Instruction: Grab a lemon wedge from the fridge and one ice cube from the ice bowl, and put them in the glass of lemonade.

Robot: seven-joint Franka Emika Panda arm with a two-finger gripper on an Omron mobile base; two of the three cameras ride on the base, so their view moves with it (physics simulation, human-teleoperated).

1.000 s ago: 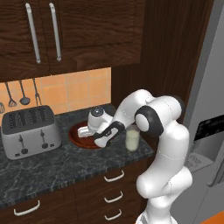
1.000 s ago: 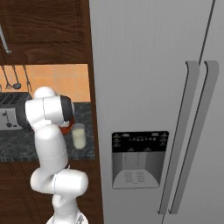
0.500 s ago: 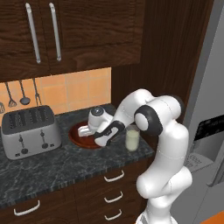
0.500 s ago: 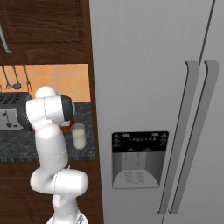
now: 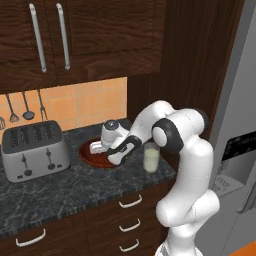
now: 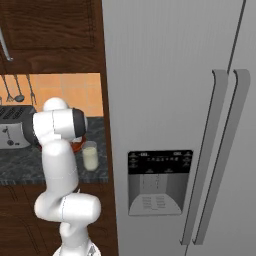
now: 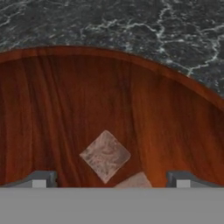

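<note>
Left base view: toaster (image 5: 34, 150) at the worktop's (image 5: 60, 192) left, then the ice bowl (image 5: 95, 155), with the glass of lemonade (image 5: 151, 157) near the right edge. The arm folds forward and down over the bowl. Hand view: the claw (image 7: 109, 179) stands wide open, an ice cube (image 7: 105, 155) lying between its tips. Right base view: the fridge (image 6: 175, 100) stands right of the worktop, doors shut.

Even, soft rendered light fills both base views, with no hard shadows. The tall grey two-door fridge (image 6: 170, 100) shows only a faint sheen. The dark wooden cabinets (image 5: 95, 35) stay dim. In the hand view, the shallow reddish-brown wooden ice bowl (image 7: 52, 100) looks slightly soft and pixelated, and the pale translucent ice cube (image 7: 105, 155) has blurred edges.
</note>
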